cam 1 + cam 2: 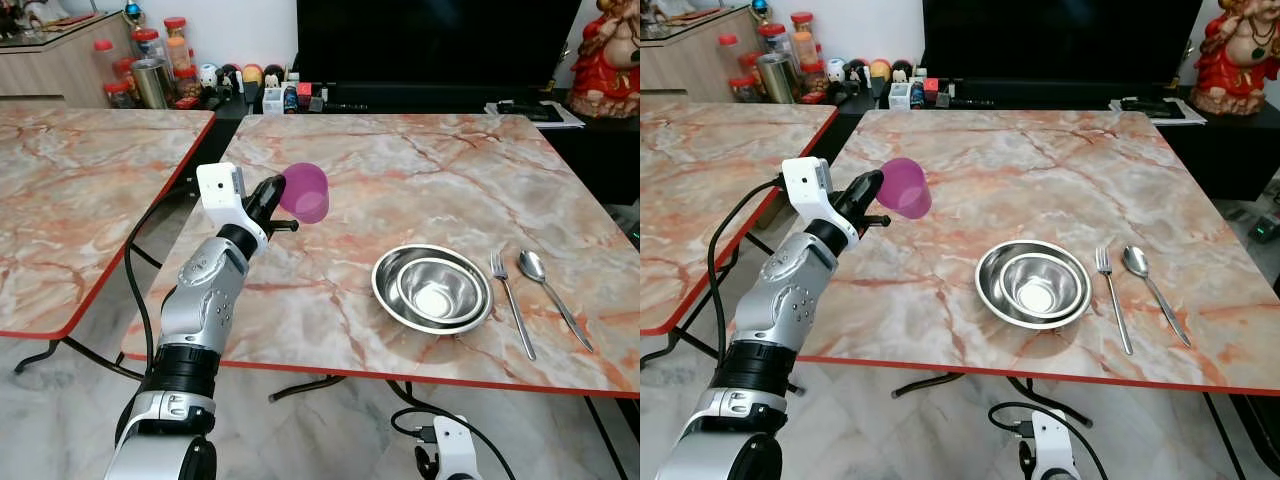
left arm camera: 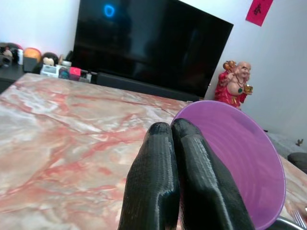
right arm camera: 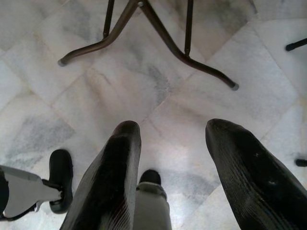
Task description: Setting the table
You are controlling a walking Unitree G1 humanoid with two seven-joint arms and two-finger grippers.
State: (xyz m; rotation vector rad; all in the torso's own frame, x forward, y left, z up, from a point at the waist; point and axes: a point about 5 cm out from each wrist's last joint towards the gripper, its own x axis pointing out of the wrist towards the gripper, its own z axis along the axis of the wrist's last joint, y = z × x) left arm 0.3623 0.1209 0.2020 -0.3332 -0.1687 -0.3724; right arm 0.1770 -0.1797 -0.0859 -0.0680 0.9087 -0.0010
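Observation:
My left gripper [image 1: 276, 197] holds a purple plastic cup [image 1: 305, 191] in the air above the left part of the marble table [image 1: 420, 170], tilted on its side; its black fingers [image 2: 182, 177] are shut on the cup's rim [image 2: 240, 158]. Two nested steel bowls [image 1: 432, 288] sit near the table's front right. A fork [image 1: 511, 300] and a spoon [image 1: 549, 291] lie side by side just right of the bowls. My right gripper [image 3: 175, 158] hangs open below the table, above the tiled floor.
A second marble table [image 1: 70, 190] stands to the left, with a gap between the two. A black TV [image 1: 430, 40], jars [image 1: 150, 60], small items and a red figurine [image 1: 610, 55] line the back. Table legs [image 3: 158, 33] and cables lie beneath.

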